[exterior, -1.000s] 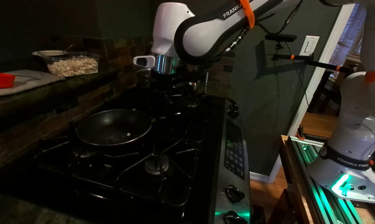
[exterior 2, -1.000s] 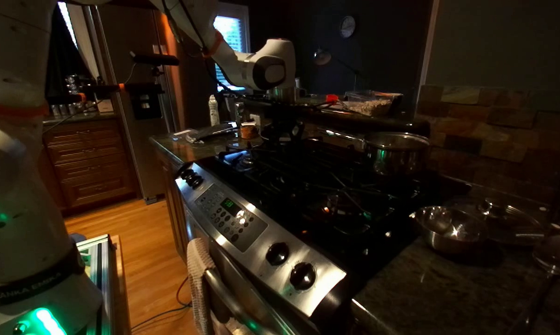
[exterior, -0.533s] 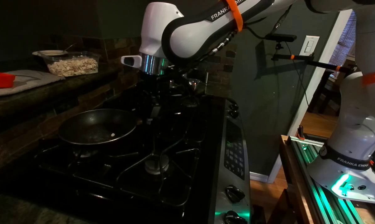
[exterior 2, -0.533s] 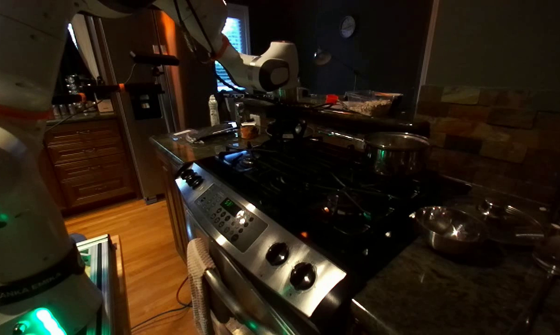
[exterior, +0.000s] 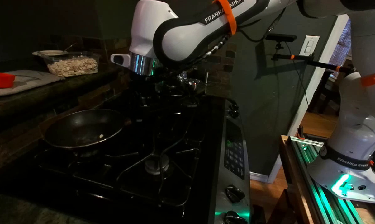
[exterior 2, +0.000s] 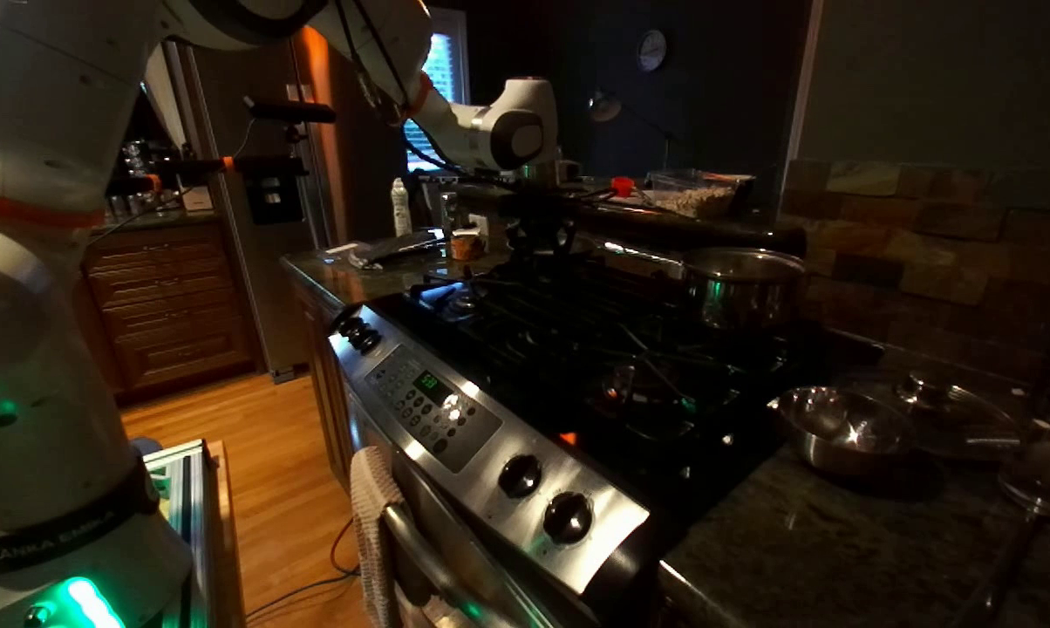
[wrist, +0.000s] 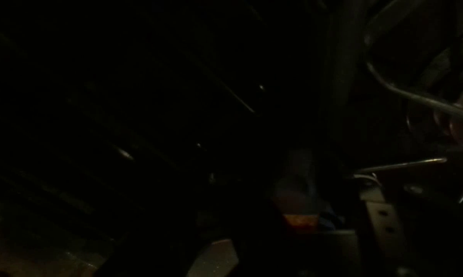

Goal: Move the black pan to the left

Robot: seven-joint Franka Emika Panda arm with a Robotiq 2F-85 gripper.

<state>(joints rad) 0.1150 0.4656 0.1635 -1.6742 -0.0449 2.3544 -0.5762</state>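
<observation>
1 black pan (exterior: 77, 127), pale bit (exterior: 101, 136) inside, tub (exterior: 89, 55) of flakes (exterior: 73, 67)

I saw a smooth white arm (exterior: 187, 42) trimmed in black, an orange strap (exterior: 230, 18) crossing its FRANKA EMIKA lettering (exterior: 213, 16). A dark, pale-banded cable (exterior: 214, 49) ran beneath; a shiny silver collar (exterior: 144, 64) ringed the wrist (exterior: 148, 31), and a green light (exterior: 341, 182) glowed on the rounded base (exterior: 363, 174).
</observation>
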